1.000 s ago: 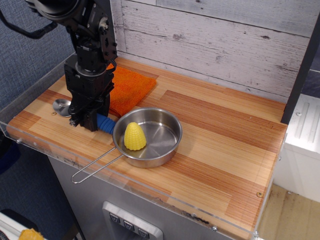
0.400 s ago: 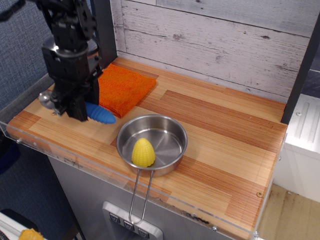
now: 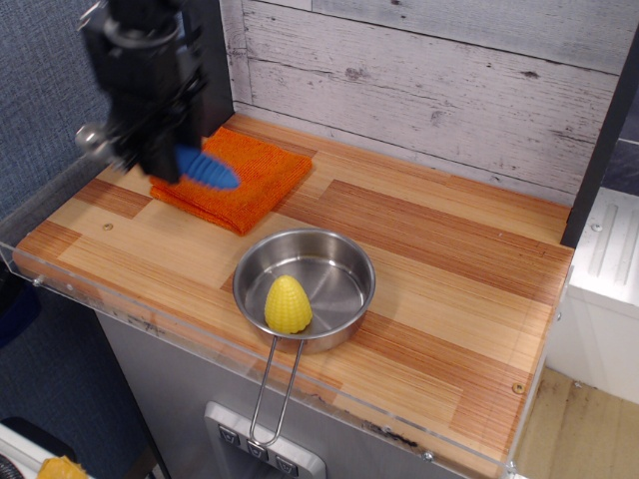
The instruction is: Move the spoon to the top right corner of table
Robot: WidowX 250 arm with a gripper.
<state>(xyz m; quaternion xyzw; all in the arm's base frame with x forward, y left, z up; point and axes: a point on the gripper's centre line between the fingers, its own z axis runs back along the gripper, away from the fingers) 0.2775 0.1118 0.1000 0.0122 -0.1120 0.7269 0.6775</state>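
My gripper (image 3: 152, 160) is shut on the spoon and holds it in the air above the left part of the table (image 3: 449, 259). The spoon's ribbed blue handle (image 3: 208, 170) sticks out to the right, over the orange cloth. Its silver bowl (image 3: 90, 136) shows to the left of the gripper. The black arm rises out of the top left of the view. The table's far right corner lies by the dark post.
An orange folded cloth (image 3: 250, 180) lies at the back left. A steel pan (image 3: 305, 287) holds a yellow corn toy (image 3: 288, 304); its wire handle (image 3: 272, 394) hangs over the front edge. A clear acrylic rim (image 3: 60, 289) edges the table. A dark post (image 3: 599, 130) stands at the right.
My gripper has lifted the spoon off the table and moved it straight up. The pan turned, its handle swinging from front left to straight front, and the corn shifted.
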